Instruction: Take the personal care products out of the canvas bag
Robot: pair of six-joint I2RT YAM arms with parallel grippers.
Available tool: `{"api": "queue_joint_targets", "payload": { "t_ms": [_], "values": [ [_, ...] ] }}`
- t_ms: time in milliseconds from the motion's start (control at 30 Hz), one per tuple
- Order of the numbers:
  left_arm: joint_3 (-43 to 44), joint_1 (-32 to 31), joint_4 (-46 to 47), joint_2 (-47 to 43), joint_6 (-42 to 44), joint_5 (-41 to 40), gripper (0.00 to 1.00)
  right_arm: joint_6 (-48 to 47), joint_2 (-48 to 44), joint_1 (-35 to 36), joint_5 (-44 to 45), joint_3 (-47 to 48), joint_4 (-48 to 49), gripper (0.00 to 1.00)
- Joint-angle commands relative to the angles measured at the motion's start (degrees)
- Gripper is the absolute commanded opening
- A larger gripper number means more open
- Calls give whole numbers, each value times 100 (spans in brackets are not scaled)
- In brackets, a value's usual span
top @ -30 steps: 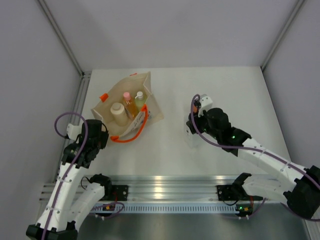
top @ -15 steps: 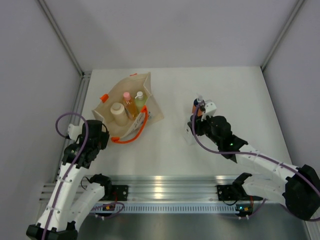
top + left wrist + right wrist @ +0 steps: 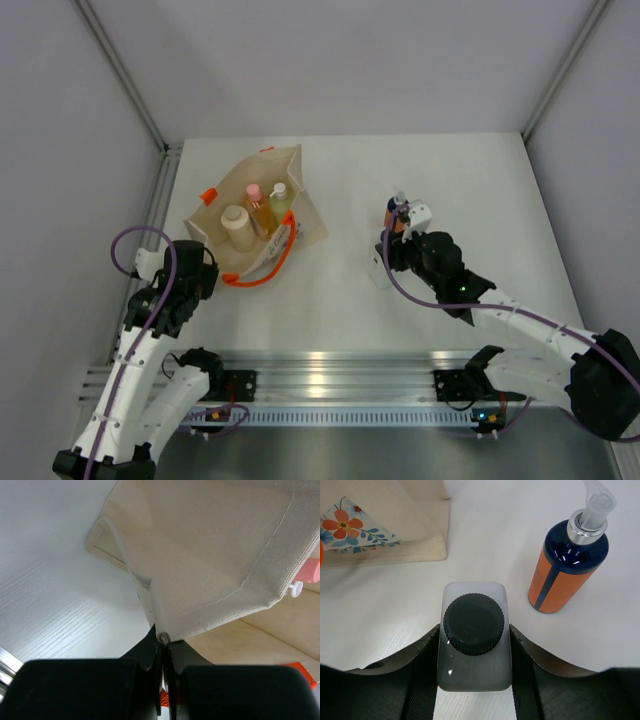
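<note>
Left gripper (image 3: 162, 639) – jaws together, pinching rim of canvas bag (image 3: 310, 222). Three products not yet out, upright inside bag: cream bottle (image 3: 237, 224), peach bottle (image 3: 258, 207), yellow-green bottle (image 3: 281, 199). Two out, well apart from bag. Right gripper (image 3: 474, 635) – fingers opening around clear bottle (image 3: 474, 622), upright on table (image 3: 480, 180); orange bottle (image 3: 560, 575) just beside.

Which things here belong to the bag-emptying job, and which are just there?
Job: canvas bag; cream bottle, peach bottle, yellow-green bottle inside it; orange bottle outside it; clear bottle at right gripper; left gripper pinching its edge.
Other: table, metal rail.
</note>
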Motion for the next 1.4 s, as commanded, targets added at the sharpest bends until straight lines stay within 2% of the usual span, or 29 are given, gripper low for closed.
{"api": "queue_joint_targets", "payload": {
  "t_ms": [0, 333, 433, 467, 500, 733, 967, 1367],
  "values": [
    [50, -2, 7, 46, 18, 89, 0, -6, -240, -54, -87, 173, 990, 50],
    [59, -2, 7, 90, 10, 115, 0, -68, -494, -45, -272, 199, 788, 71],
    [85, -2, 7, 99, 27, 150, 0, -24, -565, -45, -290, 419, 516, 76],
    [103, -2, 7, 99, 1, 193, 0, 37, -565, -45, -229, 637, 254, 82],
    [103, -2, 7, 99, -25, 194, 0, 38, -548, -45, -193, 804, 60, 83],
    [200, -2, 7, 283, -113, 413, 0, 170, 5, 43, -272, 2439, -1538, 84],
    [252, -2, 78, 371, -351, 475, 0, 425, 1243, 403, -965, 4109, -2621, 78],
    [261, -2, 139, 424, -263, 703, 0, 399, 3230, 1800, -1133, 6412, -2895, 68]
  ]
}}
